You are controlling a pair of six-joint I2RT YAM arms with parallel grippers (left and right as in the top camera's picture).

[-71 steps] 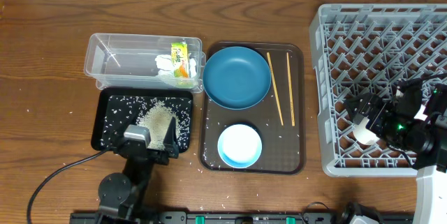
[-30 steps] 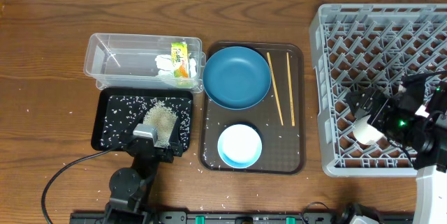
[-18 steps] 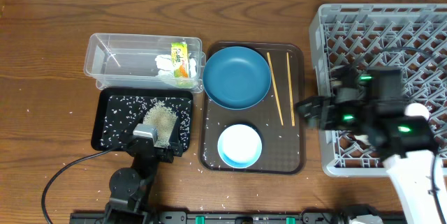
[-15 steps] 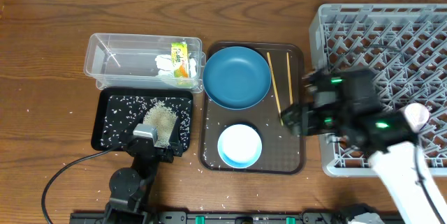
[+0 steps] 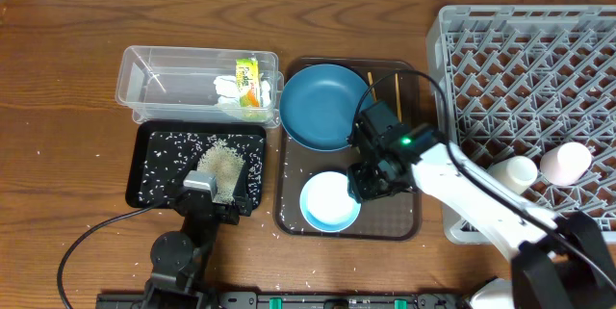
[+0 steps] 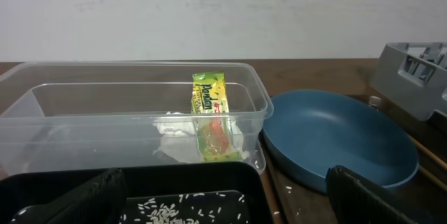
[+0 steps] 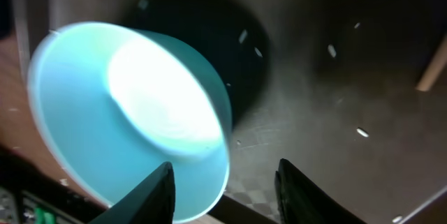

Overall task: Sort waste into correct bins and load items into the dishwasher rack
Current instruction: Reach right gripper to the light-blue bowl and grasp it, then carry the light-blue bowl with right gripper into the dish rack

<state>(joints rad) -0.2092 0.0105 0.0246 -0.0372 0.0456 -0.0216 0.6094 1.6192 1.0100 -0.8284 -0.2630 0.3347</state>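
While the left pincer [image 6: 225,175] gapes, right pincer [image 7: 225,172] straddles the bowl [image 7: 136,95] beside the plate [image 5: 325,107], grip unclear.

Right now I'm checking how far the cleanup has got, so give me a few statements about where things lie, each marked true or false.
1. The snack wrapper lies in the clear tub. True.
2. Both cups stand on the brown tray. False: the white cup and the pink cup are in the rack.
3. The right claw is at the white bowl, one finger on either side of its rim. True.
4. The blue plate is in the rack. False: it lies on the brown tray.
5. Rice is piled in the black tray. True.
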